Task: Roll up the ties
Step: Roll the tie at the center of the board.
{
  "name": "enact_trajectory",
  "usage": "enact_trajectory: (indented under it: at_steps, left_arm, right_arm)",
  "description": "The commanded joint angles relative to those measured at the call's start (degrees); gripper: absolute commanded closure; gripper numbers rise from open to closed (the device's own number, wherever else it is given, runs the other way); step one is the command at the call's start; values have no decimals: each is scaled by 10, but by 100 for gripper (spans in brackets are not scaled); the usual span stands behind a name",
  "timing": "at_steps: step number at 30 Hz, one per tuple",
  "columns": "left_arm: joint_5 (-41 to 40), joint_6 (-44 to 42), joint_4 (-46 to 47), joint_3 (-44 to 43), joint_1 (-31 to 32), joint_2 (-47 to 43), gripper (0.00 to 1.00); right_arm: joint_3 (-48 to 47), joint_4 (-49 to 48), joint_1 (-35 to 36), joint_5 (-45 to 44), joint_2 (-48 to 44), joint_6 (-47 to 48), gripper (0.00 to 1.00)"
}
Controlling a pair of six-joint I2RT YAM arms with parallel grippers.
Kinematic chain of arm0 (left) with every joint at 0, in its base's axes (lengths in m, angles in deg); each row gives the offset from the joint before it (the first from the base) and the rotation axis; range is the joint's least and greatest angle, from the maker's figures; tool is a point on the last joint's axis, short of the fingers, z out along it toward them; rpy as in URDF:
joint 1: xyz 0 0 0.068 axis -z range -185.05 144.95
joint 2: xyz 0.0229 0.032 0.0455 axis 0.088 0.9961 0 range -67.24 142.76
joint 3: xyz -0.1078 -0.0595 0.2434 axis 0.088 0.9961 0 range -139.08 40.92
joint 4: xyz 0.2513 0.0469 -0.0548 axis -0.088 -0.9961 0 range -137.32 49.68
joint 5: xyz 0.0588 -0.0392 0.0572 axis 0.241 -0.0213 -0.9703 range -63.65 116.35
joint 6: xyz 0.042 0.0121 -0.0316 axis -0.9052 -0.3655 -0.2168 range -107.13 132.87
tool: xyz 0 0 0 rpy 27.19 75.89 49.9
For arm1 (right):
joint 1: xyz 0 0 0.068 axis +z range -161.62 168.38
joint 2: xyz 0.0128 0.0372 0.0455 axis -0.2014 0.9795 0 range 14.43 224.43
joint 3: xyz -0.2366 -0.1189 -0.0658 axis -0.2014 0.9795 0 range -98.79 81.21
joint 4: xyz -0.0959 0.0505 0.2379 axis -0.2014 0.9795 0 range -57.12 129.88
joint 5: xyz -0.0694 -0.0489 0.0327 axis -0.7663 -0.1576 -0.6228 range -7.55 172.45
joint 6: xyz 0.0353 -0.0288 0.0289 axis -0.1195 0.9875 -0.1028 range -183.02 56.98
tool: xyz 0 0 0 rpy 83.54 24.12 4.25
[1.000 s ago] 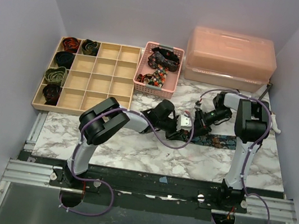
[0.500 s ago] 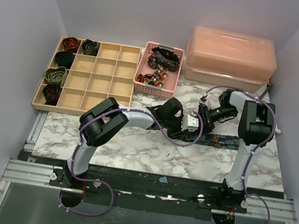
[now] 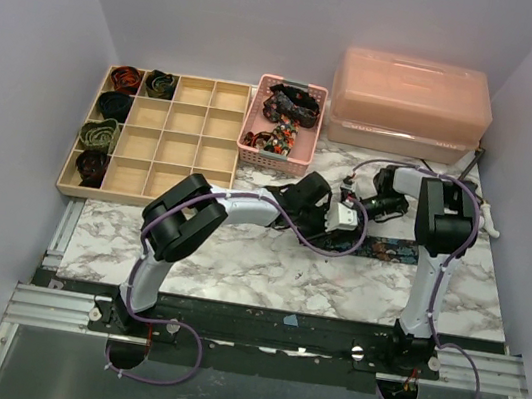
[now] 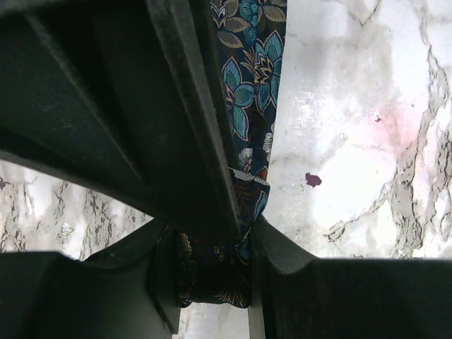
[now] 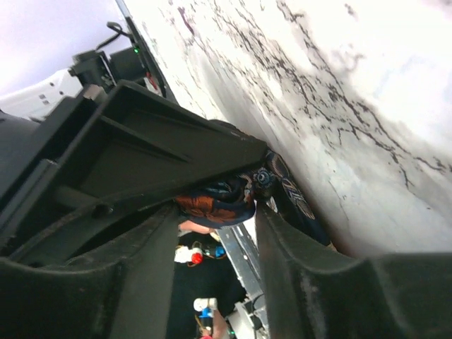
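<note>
— Navy floral tie [image 4: 247,106]: who has hold of it?

— The left gripper [image 4: 212,279]. Its jaws are nearly closed and pinch a bunched end of the cloth. The rest runs away from the tips, flat on the marble tabletop [image 3: 237,256].

— And the right gripper [image 5: 217,215]?

— Its jaws stand well apart. A fold of the same tie, orange and teal, shows in the gap past their tips, but I cannot tell whether they touch it. It meets the left gripper nose to nose, on the right half of the tabletop.

— Where does the tie go from there?

— Its free length lies flat, stretching from the two grippers toward the right edge.

— Further out?

— A pink basket [image 3: 270,160] sits at the middle of the far edge, with loose ties [image 3: 291,107] heaped in it. A tray [image 3: 178,150] is at the far left corner and holds five rolled ties [image 3: 99,133], one to a cell: four down its left column and one in the next cell of the far row. A peach box [image 3: 411,101] fills the far right corner.
</note>
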Motion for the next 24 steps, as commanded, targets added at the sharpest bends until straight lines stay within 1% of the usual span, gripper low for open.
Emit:
enact_trajectory:
  at_steps: [1, 2, 3, 4, 5, 7, 8, 9, 10, 12, 14, 17, 18, 20, 23, 24]
  left_arm:
    - [-48, -3, -116, 15, 9, 43, 94]
    - [-47, -3, -118, 14, 10, 44, 94]
    - [-47, -3, -120, 12, 10, 45, 94]
    - [-47, -2, -122, 10, 10, 45, 94]
    - [-47, -1, -123, 10, 10, 46, 94]
    - [-44, 0, -125, 9, 8, 44, 90]
    - [-38, 1, -124, 9, 7, 42, 83]
    - [-30, 1, -116, 12, 4, 37, 73]
    - [-17, 2, -103, 20, 0, 27, 66]
    - [17, 1, -51, 49, -11, 0, 50]
    - [53, 3, 16, 84, -24, -30, 38]
    - [80, 4, 114, 123, -33, -61, 28]
    - [88, 6, 142, 130, -34, -66, 27]
    - [99, 17, 193, 145, -36, -74, 18]
    - [113, 42, 281, 175, -41, -77, 15]
    - [120, 61, 321, 190, -45, -75, 10]
  right_arm:
    - [8, -33, 4, 37, 3, -16, 58]
    - [11, -37, 5, 35, 3, -16, 65]
    - [16, -42, 5, 28, 4, -18, 77]
    - [22, -49, 5, 16, 4, -24, 93]
    - [27, -56, 5, -3, 4, -26, 99]
    - [35, -71, 4, -59, 3, -36, 100]
    - [40, -82, 3, -85, 2, -42, 100]
    - [45, -94, 2, -121, 1, -48, 100]
    - [51, -105, 0, -151, 2, -53, 100]
    - [56, -117, -5, -190, 10, -60, 100]
    - [53, -123, -7, -216, 17, -66, 100]
    - [45, -136, -7, -251, 13, -73, 100]
    - [41, -139, -7, -266, 13, -74, 100]
    - [35, -141, -7, -291, 14, -65, 100]
    - [37, -144, -6, -314, 10, -48, 100]
    - [41, -148, -6, -320, 8, -43, 100]
